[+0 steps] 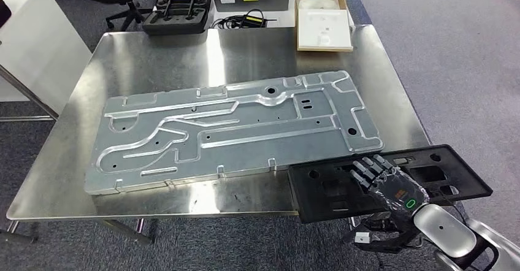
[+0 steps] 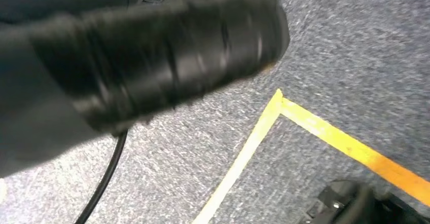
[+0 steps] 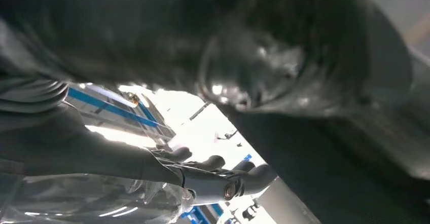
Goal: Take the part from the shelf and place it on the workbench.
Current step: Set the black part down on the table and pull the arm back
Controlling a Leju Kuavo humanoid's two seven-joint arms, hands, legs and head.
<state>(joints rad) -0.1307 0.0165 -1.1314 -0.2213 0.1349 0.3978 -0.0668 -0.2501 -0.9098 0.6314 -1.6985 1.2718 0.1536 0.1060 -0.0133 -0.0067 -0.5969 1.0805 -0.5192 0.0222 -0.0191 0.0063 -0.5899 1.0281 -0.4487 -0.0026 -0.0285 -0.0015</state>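
Right hand [image 1: 383, 182] rests open on the black part [image 1: 441, 176] (fingers lying across its top), overhanging the workbench [image 1: 153, 56] corner, beside the aluminium plate [image 1: 233, 130].

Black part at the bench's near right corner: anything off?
Yes. The black part lies only partly on the workbench; its right end overhangs the edge, the right hand on top. It also sits skewed beside the large aluminium plate.

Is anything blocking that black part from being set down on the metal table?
Partly. The right hand rests open on the black part at the workbench's near right corner, overhanging the edge. The large silver plate covers most of the top beside it. The bare strip along the near edge looks narrow.
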